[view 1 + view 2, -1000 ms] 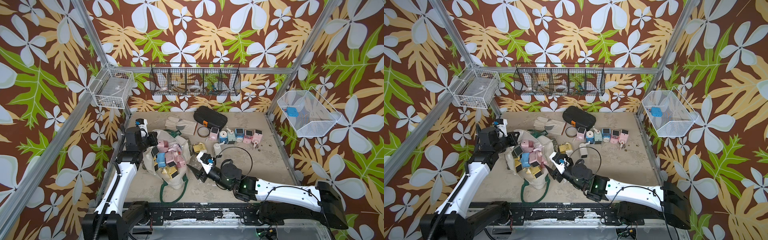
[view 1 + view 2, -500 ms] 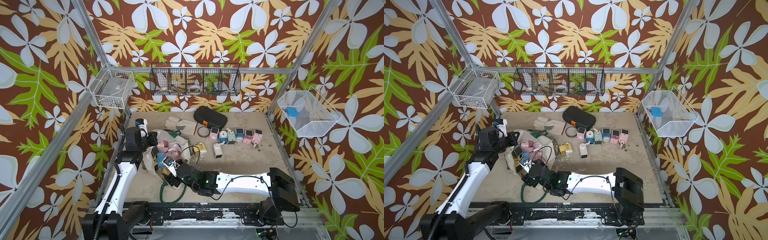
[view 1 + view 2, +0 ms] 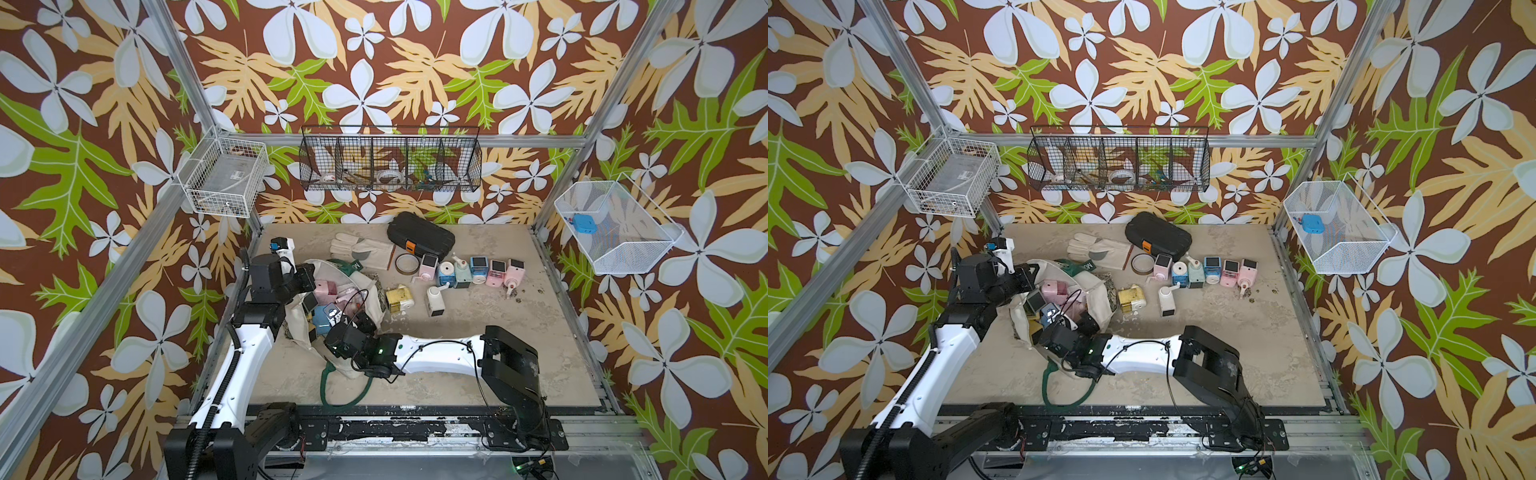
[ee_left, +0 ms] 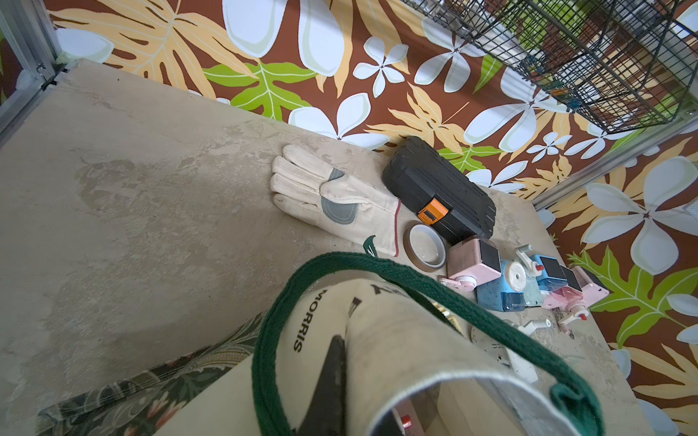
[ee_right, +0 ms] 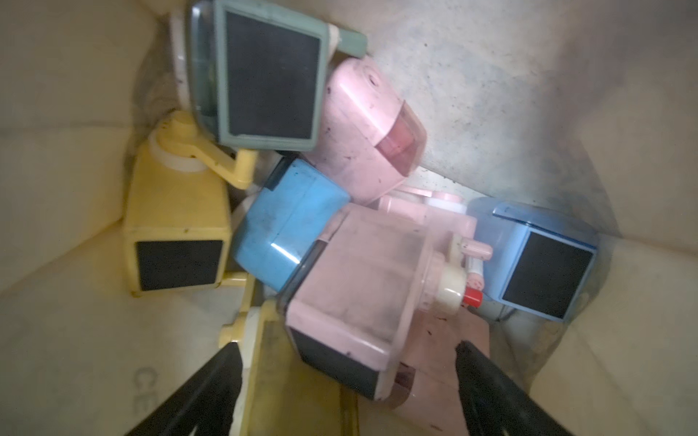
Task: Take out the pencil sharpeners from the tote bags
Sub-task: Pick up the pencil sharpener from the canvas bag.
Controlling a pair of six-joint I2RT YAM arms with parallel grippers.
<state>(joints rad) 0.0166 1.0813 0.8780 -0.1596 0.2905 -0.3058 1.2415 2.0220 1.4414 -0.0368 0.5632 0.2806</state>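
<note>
Right arm (image 3: 436, 353): swings from the middle of the table (image 3: 498, 332) back to the bag (image 4: 396, 339).
Right gripper (image 5: 346, 346): now inside the bag mouth, over a pink sharpener (image 5: 351, 302).
Right jaws: spread wider.

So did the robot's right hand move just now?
Yes. The right hand has swung toward the robot's left, away from the white sharpener, and now reaches, open, into the mouth of the tote bag.

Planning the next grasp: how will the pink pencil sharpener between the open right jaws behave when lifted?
The pink pencil sharpener looks like rigid plastic, so it should keep shape in the right gripper. Its smooth shell may slip. It abuts a blue sharpener, so lifting probably disturbs neighbours.
</note>
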